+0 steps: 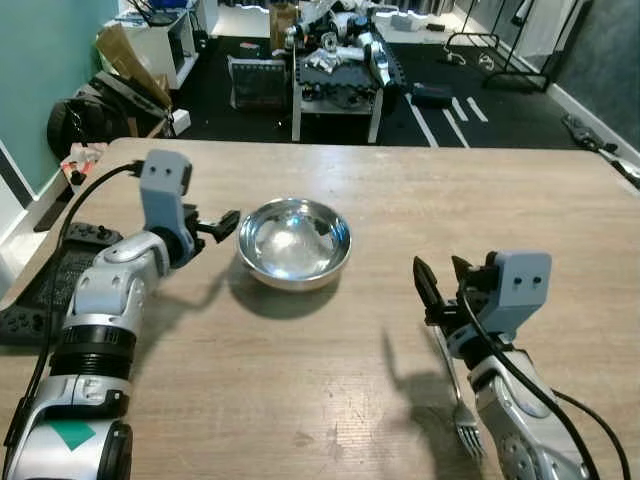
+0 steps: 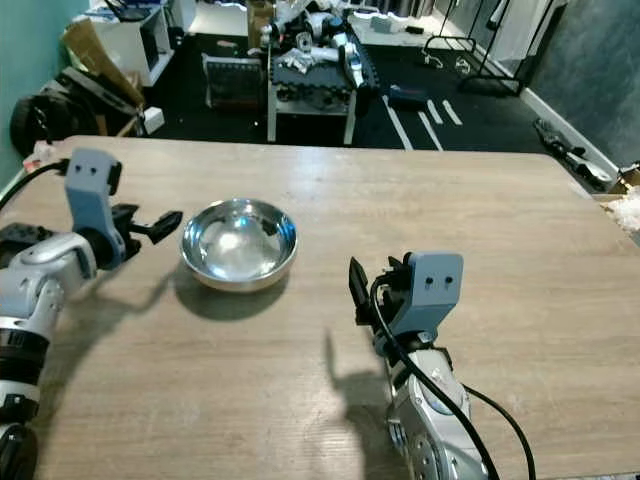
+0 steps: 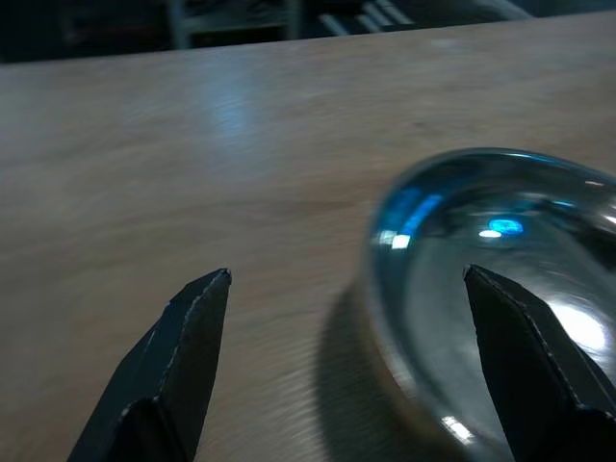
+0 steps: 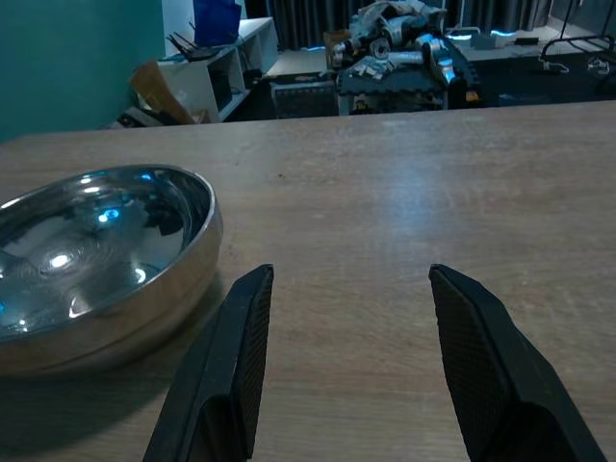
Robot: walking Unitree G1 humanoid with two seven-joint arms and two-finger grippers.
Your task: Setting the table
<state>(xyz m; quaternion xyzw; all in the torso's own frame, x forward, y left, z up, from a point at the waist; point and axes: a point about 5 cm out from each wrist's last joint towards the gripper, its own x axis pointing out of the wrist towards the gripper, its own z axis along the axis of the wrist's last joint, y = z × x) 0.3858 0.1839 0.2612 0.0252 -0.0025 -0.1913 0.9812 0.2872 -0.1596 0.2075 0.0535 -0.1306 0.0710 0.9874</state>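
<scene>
Left eye view: both tools over the bench [image 1: 400,200].
Left tool [image 1: 222,226] spread beside steel bowl [image 1: 294,241], bowl empty. Right tool [image 1: 436,285] apart above fork [image 1: 462,410].
Wrist views: fingers [image 3: 178,356] parted near bowl rim.

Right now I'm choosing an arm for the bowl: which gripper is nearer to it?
Left. The left gripper sits just beside the bowl; the right gripper hovers farther off, fingers open.

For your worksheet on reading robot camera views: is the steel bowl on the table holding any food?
No. The steel bowl on the wooden table shows only its bare, shiny inside in the left eye view.
</scene>
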